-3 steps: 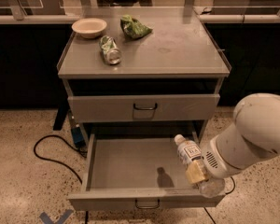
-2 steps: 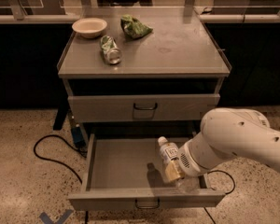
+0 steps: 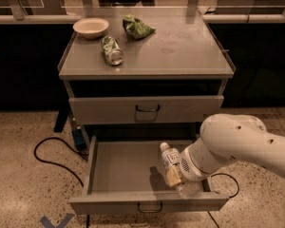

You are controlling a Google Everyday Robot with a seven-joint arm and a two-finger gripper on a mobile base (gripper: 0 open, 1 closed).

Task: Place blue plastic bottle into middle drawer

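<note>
The blue plastic bottle (image 3: 170, 158), clear with a white cap and white label, is held upright and slightly tilted over the right part of the open middle drawer (image 3: 118, 167). The gripper (image 3: 175, 177) is shut on the bottle's lower part, at the end of the white arm (image 3: 237, 146) that reaches in from the right. The bottle's base shows below the fingers. The drawer is pulled out, grey and shallow, with a dark wire handle (image 3: 149, 207) at its front. The bottle's shadow falls on the drawer floor to its left.
The handled drawer above (image 3: 147, 109) is closed. On the cabinet top (image 3: 180, 51) lie a crushed green-labelled can (image 3: 112, 50), a white bowl (image 3: 90, 27) and a green crumpled bag (image 3: 137, 26). A black cable (image 3: 52, 158) runs over the speckled floor at the left.
The arm has moved left with the bottle, carrying it from the drawer's right edge to over the drawer's right-middle part.
</note>
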